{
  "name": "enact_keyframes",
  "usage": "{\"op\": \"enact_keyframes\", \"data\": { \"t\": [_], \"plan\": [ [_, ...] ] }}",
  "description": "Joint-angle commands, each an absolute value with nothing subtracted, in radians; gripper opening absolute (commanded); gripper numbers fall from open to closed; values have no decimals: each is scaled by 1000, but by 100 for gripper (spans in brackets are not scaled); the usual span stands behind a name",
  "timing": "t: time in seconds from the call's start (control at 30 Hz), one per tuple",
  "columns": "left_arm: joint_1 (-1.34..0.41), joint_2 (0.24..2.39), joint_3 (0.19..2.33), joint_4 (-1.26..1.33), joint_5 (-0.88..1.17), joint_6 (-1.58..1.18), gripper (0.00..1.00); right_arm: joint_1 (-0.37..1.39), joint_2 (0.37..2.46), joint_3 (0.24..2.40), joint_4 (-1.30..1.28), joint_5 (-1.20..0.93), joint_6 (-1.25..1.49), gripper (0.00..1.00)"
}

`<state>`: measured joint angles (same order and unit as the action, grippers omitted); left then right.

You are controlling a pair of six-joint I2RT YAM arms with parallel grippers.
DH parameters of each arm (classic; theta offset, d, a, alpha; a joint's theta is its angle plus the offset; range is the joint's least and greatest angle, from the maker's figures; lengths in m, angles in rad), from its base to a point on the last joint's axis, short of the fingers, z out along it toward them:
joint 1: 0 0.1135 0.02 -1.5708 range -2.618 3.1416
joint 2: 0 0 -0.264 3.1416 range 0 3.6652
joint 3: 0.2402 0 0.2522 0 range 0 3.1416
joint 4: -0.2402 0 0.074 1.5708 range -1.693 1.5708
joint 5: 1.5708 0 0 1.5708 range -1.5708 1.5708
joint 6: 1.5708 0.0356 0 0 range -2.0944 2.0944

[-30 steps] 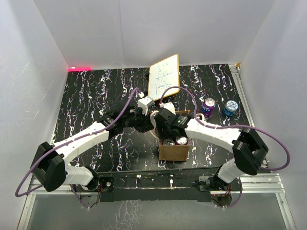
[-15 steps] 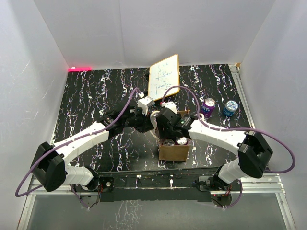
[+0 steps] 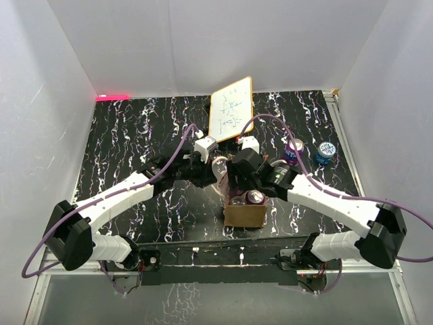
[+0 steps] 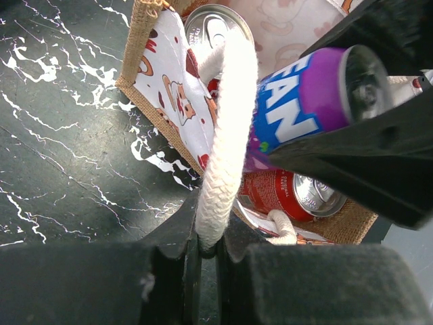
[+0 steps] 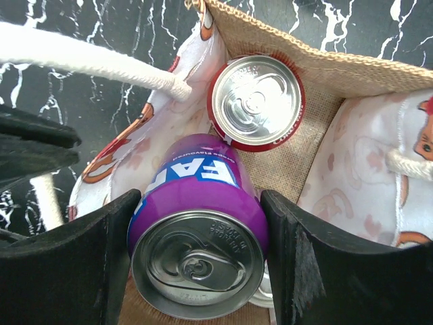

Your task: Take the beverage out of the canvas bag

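Observation:
The tan canvas bag (image 3: 245, 215) stands near the table's front edge, its mouth open. My right gripper (image 5: 199, 261) is shut on a purple Fanta can (image 5: 196, 203) and holds it tilted above the bag's opening (image 5: 291, 47). In the top view this gripper (image 3: 231, 173) is over the bag. My left gripper (image 4: 208, 247) is shut on the bag's white rope handle (image 4: 226, 122) and holds it up. The purple can also shows in the left wrist view (image 4: 304, 112). Red cans (image 5: 256, 101) remain inside the bag (image 4: 145, 40), and two can tops show from above (image 3: 256, 197).
A wood-framed whiteboard (image 3: 231, 108) leans at the back centre. A purple can (image 3: 294, 150) and a blue can (image 3: 325, 152) stand on the table to the right. The second rope handle (image 5: 413, 162) lies at the bag's right side. White walls close in the table.
My right gripper has risen with the purple can, and the right arm's elbow has swung right. My left gripper has kept hold of the handle in place.

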<state>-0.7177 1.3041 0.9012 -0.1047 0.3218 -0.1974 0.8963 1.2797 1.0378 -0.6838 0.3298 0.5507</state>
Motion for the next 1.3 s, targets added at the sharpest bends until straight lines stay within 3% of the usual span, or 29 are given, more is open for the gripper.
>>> {"op": "enact_keyframes", "data": {
  "t": [0.0, 0.73, 1.27],
  "plan": [
    [-714, 1313, 928, -103, 282, -175, 0, 903, 1175, 1111, -634, 359, 544, 8],
    [-715, 1310, 931, -107, 279, -173, 0, 902, 990, 1252, -577, 516, 409, 8],
    [-715, 1310, 931, -110, 272, -168, 0, 898, 1047, 1341, -505, 1079, 147, 8]
  ]
}}
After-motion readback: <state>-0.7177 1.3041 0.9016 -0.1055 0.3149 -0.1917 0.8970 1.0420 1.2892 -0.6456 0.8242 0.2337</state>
